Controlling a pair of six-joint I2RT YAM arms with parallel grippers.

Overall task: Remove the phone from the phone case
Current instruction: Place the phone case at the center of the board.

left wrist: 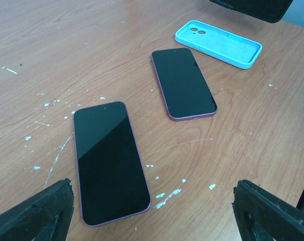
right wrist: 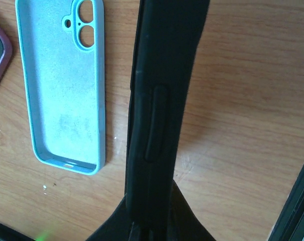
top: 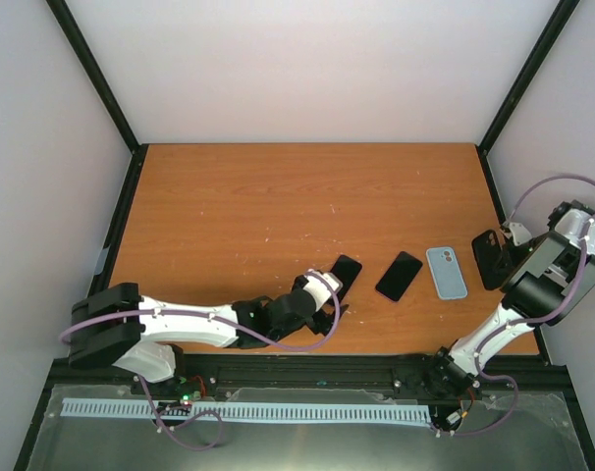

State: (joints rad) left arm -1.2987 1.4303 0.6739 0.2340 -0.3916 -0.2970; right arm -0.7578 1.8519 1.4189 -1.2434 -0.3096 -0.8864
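My right gripper [top: 512, 253] is shut on a black phone case [top: 490, 259] and holds it on edge just above the table's right side. The right wrist view shows it edge-on [right wrist: 159, 100], its side button visible; whether a phone is inside cannot be seen. An empty light blue case [top: 446, 272] lies open side up to its left. Two dark phones with pinkish rims lie face up: one [top: 399, 276] mid-table, one [top: 345, 271] just beyond my left gripper [top: 329, 297]. My left gripper [left wrist: 154, 206] is open and empty, hovering over the nearer phone [left wrist: 109, 160].
The wooden table [top: 278, 206] has white paint flecks [left wrist: 167, 196] near the phones. Black frame posts [top: 518, 88] stand at the back corners, with walls close on both sides. The blue case [left wrist: 219, 42] and second phone [left wrist: 183, 83] lie just beyond the nearer phone.
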